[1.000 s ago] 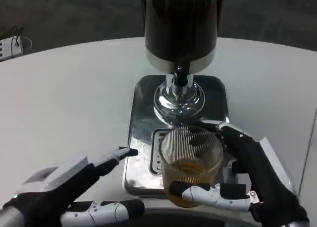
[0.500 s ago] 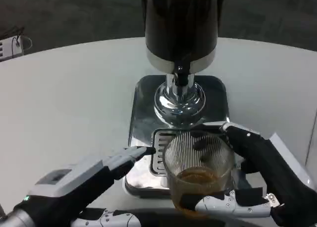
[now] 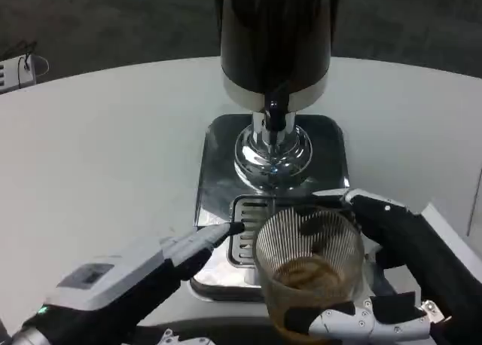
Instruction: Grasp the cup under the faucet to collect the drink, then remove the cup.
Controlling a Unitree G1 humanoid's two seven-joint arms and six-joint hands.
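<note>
A ribbed clear glass cup [image 3: 310, 273] with brown drink in its bottom is held in the air over the near edge of the dispenser's steel base [image 3: 218, 145], in front of the faucet [image 3: 275, 117]. My right hand [image 3: 403, 277] grips the cup from the right, one finger across its lower front and others behind it. My left hand [image 3: 128, 285] hovers at lower left with fingers apart, one fingertip reaching the drip grate [image 3: 245, 236] beside the cup, holding nothing.
The dark dispenser tank [image 3: 275, 32] stands tall over the base at the middle. White table [image 3: 98, 149] stretches left and right of it. A small white object [image 3: 16, 70] lies at the far left edge.
The right hand has drawn the cup nearer to me and slightly right, away from the faucet. The left hand has moved up and rightward toward the grate.
</note>
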